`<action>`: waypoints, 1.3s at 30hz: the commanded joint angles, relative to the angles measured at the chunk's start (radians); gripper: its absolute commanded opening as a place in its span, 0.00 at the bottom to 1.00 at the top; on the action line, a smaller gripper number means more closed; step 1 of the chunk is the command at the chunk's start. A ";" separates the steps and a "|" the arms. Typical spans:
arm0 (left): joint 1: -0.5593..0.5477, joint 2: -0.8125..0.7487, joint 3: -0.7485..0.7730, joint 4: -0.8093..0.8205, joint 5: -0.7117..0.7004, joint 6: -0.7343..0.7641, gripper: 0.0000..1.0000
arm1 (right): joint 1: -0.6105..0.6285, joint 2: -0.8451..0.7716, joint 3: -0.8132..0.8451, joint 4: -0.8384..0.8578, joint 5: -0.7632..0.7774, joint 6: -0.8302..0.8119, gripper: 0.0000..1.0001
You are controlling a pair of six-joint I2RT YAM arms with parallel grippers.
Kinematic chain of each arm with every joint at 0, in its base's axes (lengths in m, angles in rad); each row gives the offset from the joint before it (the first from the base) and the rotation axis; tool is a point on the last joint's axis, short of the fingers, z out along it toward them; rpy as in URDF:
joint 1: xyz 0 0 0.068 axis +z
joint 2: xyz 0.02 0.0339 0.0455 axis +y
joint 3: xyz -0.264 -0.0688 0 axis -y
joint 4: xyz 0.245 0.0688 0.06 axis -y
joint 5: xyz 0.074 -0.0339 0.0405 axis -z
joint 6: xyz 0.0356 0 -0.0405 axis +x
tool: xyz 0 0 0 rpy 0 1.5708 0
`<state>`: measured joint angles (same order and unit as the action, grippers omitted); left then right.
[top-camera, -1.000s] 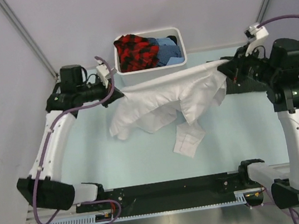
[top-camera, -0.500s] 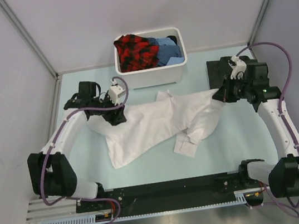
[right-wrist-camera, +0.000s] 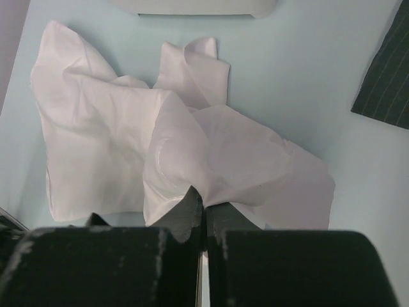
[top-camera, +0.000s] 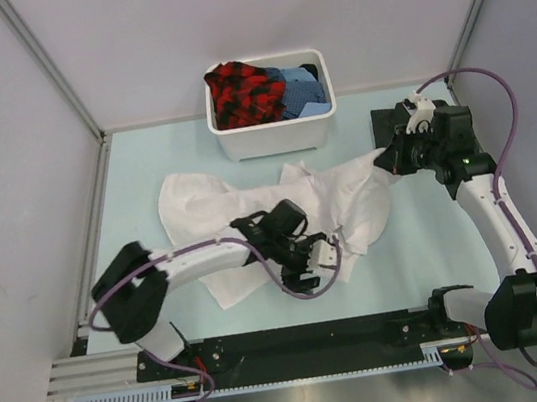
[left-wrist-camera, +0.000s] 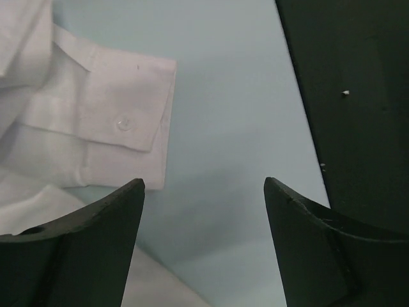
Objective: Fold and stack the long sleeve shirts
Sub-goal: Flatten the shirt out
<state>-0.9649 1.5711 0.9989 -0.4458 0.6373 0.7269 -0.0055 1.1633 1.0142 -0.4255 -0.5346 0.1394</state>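
The right gripper (right-wrist-camera: 203, 206) pinches the white shirt (top-camera: 211, 208) at its right edge, and only the left wrist view shows the left gripper (left-wrist-camera: 204, 187) released, jaws apart, near a buttoned cuff (left-wrist-camera: 124, 109).

White shirt (right-wrist-camera: 96, 147): soft matt cloth

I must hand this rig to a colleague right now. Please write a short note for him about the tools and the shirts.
Left tool: open, empty, just beside the cuff of the white shirt.
Right tool: shut on the white shirt's far right edge.
White shirt: crumpled, in mid-table.
Striped shirt: far right, beside the right arm.
Tub: behind, holds other clothes.
Done: no stack to see.
Left: flatten and fold the white shirt, then stack both shirts.
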 commanded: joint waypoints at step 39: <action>0.213 -0.082 0.123 -0.004 0.127 -0.117 0.71 | -0.079 -0.047 -0.068 -0.223 0.012 -0.316 0.00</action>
<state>-0.5396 1.5257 1.1706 -0.3397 0.7021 0.3904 -0.0856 1.0935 0.9409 -0.6895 -0.5091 -0.1955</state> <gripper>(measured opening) 0.516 0.012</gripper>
